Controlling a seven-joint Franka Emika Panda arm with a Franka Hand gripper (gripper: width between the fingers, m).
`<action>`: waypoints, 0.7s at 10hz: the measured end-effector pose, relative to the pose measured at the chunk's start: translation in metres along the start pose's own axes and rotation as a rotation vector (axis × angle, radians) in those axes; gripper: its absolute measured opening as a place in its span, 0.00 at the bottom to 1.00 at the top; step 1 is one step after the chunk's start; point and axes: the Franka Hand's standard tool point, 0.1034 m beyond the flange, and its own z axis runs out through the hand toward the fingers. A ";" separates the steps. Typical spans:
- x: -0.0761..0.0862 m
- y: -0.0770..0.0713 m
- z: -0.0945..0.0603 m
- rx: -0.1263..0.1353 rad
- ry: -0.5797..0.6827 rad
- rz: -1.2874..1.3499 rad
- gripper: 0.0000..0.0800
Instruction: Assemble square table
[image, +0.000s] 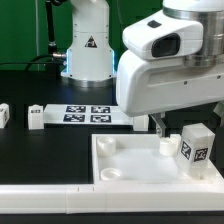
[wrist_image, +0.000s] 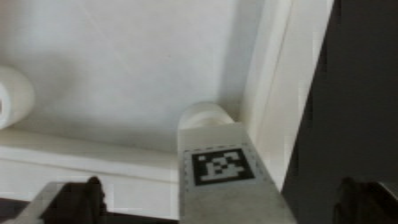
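Note:
The square table's white slab (image: 130, 165) lies flat near the front, rim up, with round sockets at its corners. One white tagged leg (image: 196, 143) stands upright at the slab's near corner, on the exterior view's right. My gripper (image: 172, 128) hangs just above that leg. In the wrist view the leg (wrist_image: 219, 170) runs up between my two dark fingertips (wrist_image: 71, 200), and my gripper (wrist_image: 217, 205) is open with a gap on each side of it. The leg's far end meets the slab (wrist_image: 125, 60) beside the rim. Another socket (wrist_image: 9, 95) shows at the edge.
The marker board (image: 88, 113) lies behind the slab, in front of the robot base (image: 85, 50). A loose white leg (image: 35, 118) stands to its left, and another (image: 4, 113) at the exterior view's left edge. The tabletop is black.

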 end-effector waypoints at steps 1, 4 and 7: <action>0.004 -0.001 0.001 0.001 0.004 0.001 0.81; 0.005 -0.002 0.000 0.002 0.006 -0.002 0.78; 0.005 -0.002 0.000 0.002 0.006 -0.001 0.35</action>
